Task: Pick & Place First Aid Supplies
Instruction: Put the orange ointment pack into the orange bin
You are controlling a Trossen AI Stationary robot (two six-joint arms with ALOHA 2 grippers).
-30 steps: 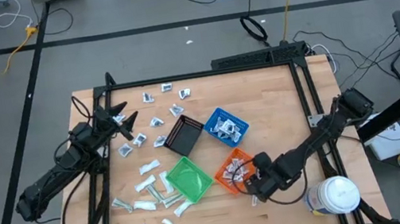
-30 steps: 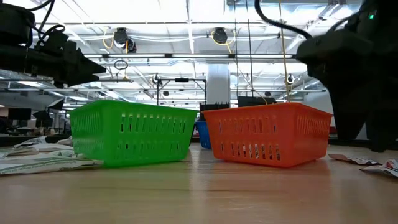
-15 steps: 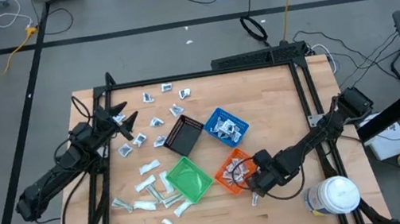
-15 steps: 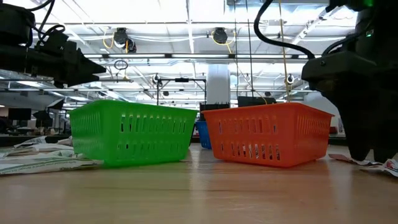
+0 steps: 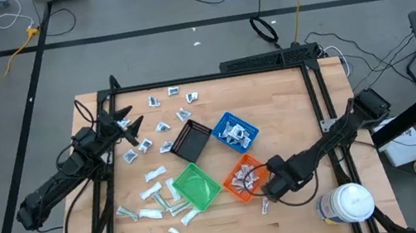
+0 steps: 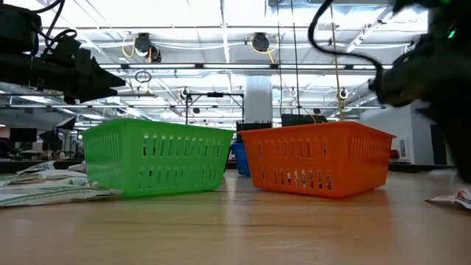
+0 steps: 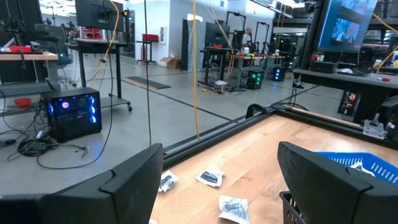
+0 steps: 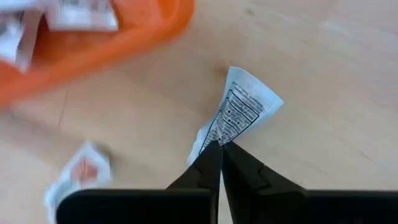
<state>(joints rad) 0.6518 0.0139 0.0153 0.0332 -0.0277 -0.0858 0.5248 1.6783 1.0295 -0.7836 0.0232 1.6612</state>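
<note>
The right claw (image 8: 220,147) has closed on a white packet (image 8: 239,114) beside the orange bin (image 5: 241,188)

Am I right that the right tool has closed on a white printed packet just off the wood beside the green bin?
Not quite: the bin is orange, not green. The right wrist view shows the right tool shut on the white printed packet just off the wood beside the orange bin; the rest stands.

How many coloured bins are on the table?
4, clustered mid-table: black bin, blue bin beside it, green bin and orange bin nearer the front. None look hidden.
</note>
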